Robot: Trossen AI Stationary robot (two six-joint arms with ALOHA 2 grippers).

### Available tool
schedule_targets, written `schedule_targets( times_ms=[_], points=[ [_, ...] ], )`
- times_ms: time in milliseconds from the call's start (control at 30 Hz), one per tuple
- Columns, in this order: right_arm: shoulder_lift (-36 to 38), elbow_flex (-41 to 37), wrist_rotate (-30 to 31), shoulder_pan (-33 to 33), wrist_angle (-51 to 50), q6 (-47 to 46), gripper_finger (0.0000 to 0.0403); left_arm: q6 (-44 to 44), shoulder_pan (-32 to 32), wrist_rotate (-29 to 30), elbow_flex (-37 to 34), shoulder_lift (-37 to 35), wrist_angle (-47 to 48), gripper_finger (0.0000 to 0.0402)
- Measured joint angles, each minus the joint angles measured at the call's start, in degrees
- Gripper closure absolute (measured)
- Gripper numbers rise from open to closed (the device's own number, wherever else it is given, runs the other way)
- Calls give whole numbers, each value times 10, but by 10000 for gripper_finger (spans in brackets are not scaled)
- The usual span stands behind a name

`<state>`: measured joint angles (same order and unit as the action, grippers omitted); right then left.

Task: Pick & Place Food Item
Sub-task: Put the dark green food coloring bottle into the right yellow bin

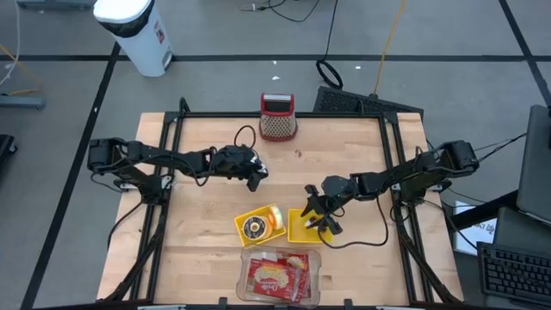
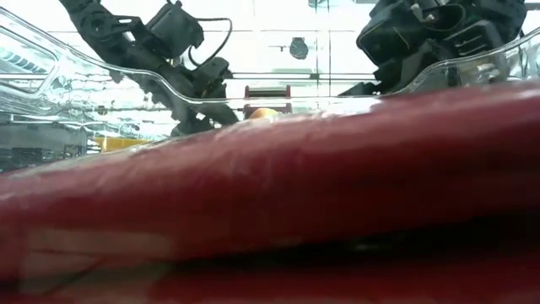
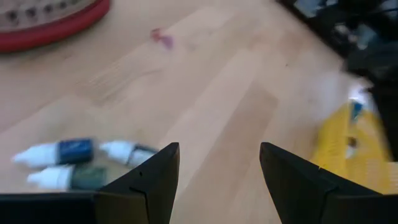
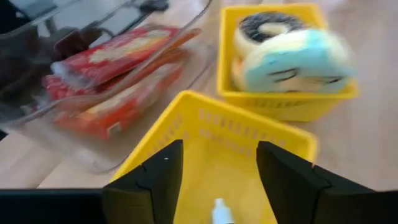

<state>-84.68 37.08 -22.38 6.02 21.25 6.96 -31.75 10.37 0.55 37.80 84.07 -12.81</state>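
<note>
A yellow basket (image 1: 244, 217) near the table's front holds two doughnuts, a chocolate one (image 4: 267, 28) and a pale blue one (image 4: 298, 62). Beside it, on its right, stands a second yellow basket (image 4: 205, 118) with a small white-capped bottle (image 4: 219, 211) in it. My right gripper (image 4: 219, 149) hangs open just above this basket (image 1: 300, 232), touching nothing. My left gripper (image 3: 219, 152) stands open over bare wood at mid-table (image 1: 256, 178). Small blue and green dropper bottles (image 3: 74, 163) lie on the table near it.
A clear plastic tub (image 1: 245, 275) with red snack packets (image 4: 115, 59) sits at the near edge and fills the low view (image 2: 270, 194). A red-trimmed box grater (image 1: 277, 119) stands at the far edge. Cables run along both arms.
</note>
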Motion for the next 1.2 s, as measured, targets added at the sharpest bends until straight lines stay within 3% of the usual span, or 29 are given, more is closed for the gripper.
schedule_targets(
  times_ms=[233, 500, 800, 1200],
  points=[
    [37, 0, 45, -18, 6, 29, 207, -57, 0, 121, 0, 0, 114, 176],
    [48, 0, 61, -30, 28, 62, 217, -133, 0, 161, 0, 9, 128, 176],
    [48, 0, 62, -30, 42, 62, 220, -161, 20, 156, 0, 115, 41, 176],
    [48, 0, 61, -30, 40, 58, 227, -147, 33, 157, 3, 146, 79, 177]
  ],
)
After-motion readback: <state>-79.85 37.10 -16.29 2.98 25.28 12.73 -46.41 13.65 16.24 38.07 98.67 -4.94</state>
